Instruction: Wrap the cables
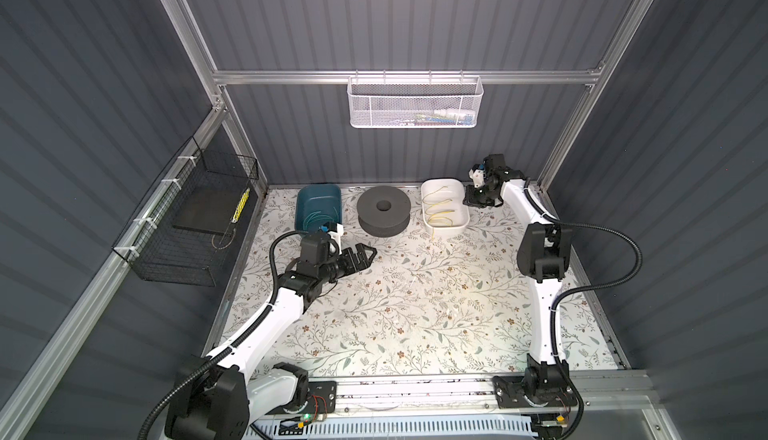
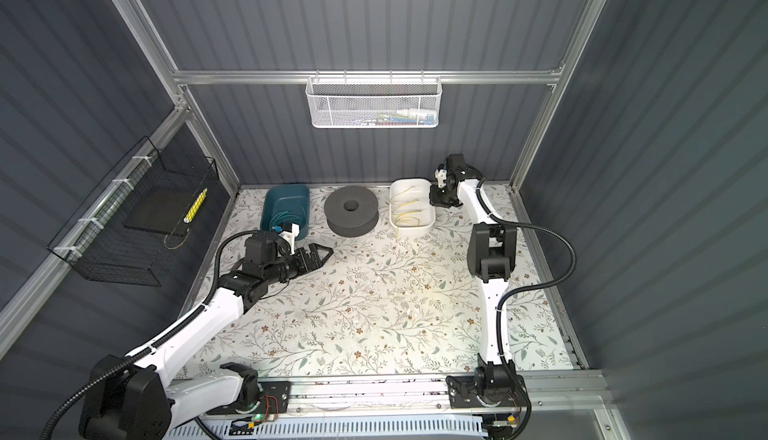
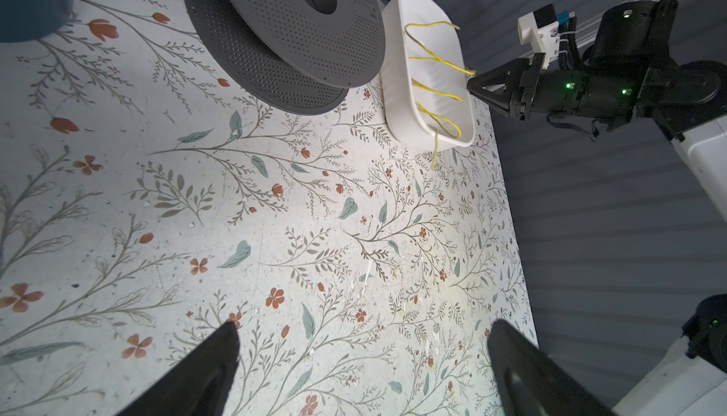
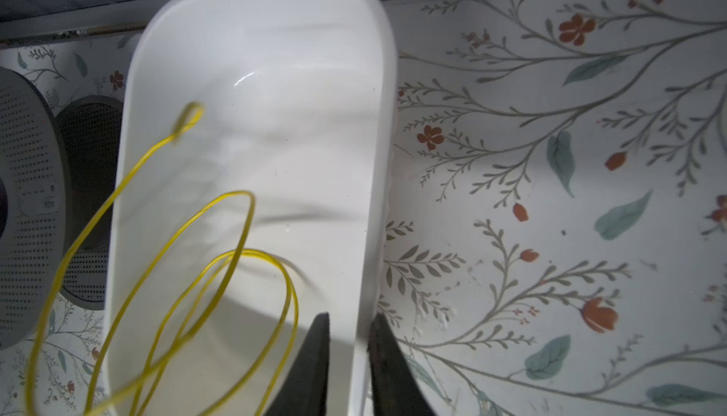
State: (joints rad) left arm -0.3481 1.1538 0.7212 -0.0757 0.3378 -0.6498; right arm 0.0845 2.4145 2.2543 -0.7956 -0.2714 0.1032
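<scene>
Yellow cables (image 4: 292, 292) in tub (image 4: 275, 60); right hand (image 4: 349, 317) straddles rim.

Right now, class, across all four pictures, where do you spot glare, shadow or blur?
In both top views, a bright glare patch washes out the floral table near its middle; in the right wrist view, the yellow cable is blurred at its looped end and shadow darkens part of the white tray; in the left wrist view, the fingers of the left gripper are dark silhouettes.
</scene>
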